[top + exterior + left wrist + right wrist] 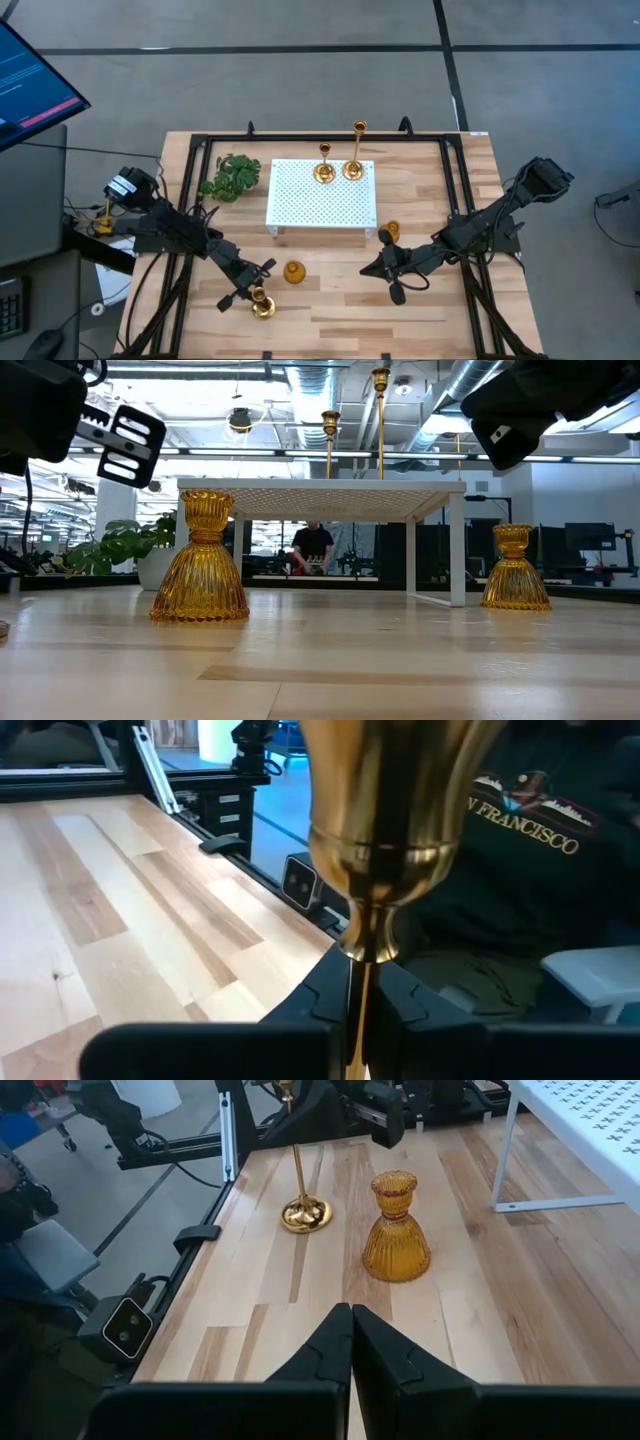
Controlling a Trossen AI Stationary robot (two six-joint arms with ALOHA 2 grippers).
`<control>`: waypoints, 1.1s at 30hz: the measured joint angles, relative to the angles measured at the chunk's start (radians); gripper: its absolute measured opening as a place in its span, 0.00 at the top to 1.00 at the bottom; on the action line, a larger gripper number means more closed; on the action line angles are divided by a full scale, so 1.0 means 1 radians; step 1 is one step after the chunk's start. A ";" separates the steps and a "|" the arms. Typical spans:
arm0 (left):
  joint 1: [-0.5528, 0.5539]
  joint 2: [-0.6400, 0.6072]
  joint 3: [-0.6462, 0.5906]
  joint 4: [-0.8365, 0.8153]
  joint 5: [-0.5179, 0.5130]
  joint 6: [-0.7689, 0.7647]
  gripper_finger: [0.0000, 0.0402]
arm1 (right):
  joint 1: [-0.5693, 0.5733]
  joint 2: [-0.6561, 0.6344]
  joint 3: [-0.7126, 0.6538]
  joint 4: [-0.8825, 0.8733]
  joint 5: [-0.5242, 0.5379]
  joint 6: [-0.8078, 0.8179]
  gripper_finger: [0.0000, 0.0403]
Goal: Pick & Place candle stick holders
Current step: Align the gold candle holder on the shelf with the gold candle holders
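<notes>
My left gripper (254, 288) is near the table's front left, shut on a slim gold candle stick holder (385, 830), whose round base (262, 309) shows in the high view. My right gripper (386, 268) is shut and empty right of centre; it also shows in its own wrist view (351, 1335). Two slim gold holders (324, 172) (353, 167) stand on the white perforated stand (320, 200). One squat amber holder (293, 272) stands on the table in front of the stand. Another squat amber holder (390, 232) stands by the stand's right front leg. My left gripper pinches the slim holder's thin stem (358, 982) between its two fingers, just under the cup. The fingers lie across the stem and come slanting from the table's left. The holder stands upright, and its round base (305, 1215) sits at the table top.
A green leafy sprig (232, 177) lies left of the stand. A black frame (190, 160) runs round the table's sides. A person in a dark shirt (530, 870) is close beyond the table's front edge. A squat amber holder stands on the wood between the two grippers.
</notes>
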 joint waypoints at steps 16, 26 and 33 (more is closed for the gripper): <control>0.088 -0.003 0.000 0.000 -0.194 -0.005 0.98 | -0.019 0.000 0.000 0.002 0.001 -0.047 1.00; 0.116 -0.081 0.000 -0.018 -0.254 -0.107 0.97 | -0.051 0.000 0.000 -0.003 0.001 -0.054 1.00; 0.068 -0.212 0.000 -0.091 -0.315 -0.143 0.98 | -0.048 0.000 0.000 -0.004 0.000 -0.054 1.00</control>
